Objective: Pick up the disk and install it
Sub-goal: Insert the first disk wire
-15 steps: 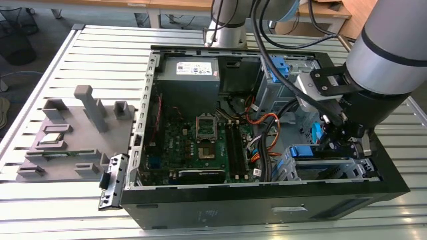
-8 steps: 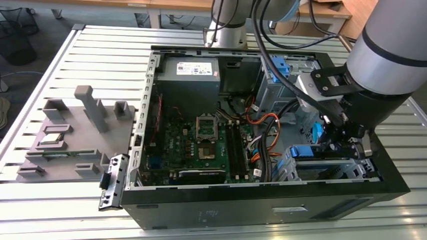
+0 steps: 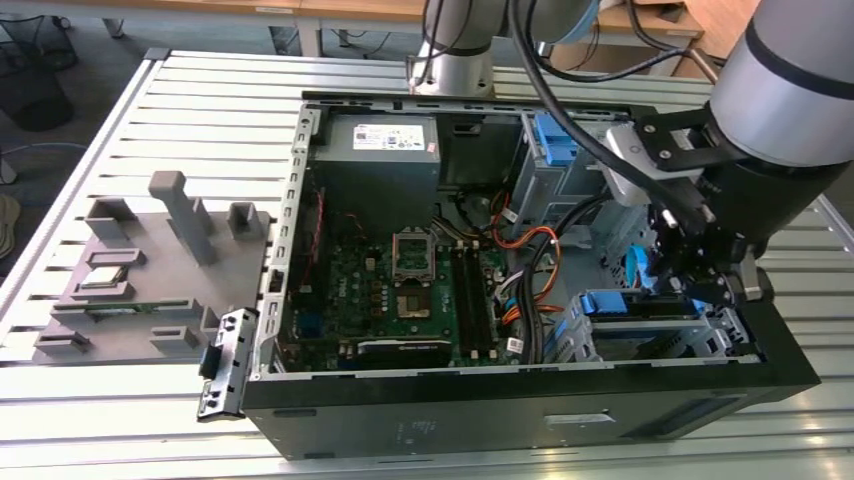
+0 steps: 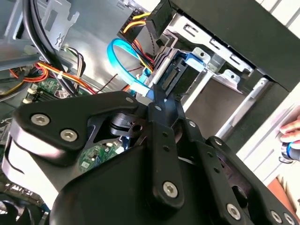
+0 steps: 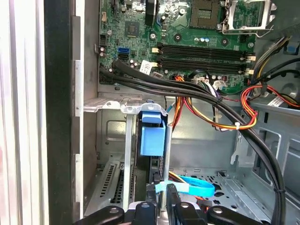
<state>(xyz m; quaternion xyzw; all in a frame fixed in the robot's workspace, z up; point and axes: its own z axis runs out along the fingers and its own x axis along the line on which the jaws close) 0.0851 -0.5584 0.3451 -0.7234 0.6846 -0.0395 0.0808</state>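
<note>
The disk (image 5: 152,136) stands on edge in the metal drive cage (image 5: 110,105) of the open computer case, its blue plastic frame wrapped around it. In the second wrist view the disk (image 4: 180,77) shows its connector end towards my gripper (image 4: 157,96). My gripper (image 5: 161,199) sits right at that end with its fingers nearly closed, and a light-blue flat cable (image 5: 194,188) ends at their tips. In the exterior view my gripper (image 3: 687,275) hangs over the blue-framed disk (image 3: 641,305) at the case's corner on the exterior view's right.
Motherboard (image 3: 414,280), grey power supply (image 3: 378,140) and black and orange cable bundles (image 5: 211,101) lie inside the case. A grey fixture with parts (image 3: 134,270) sits on the slatted table at the exterior view's left. A person's hand (image 4: 291,136) is near the case.
</note>
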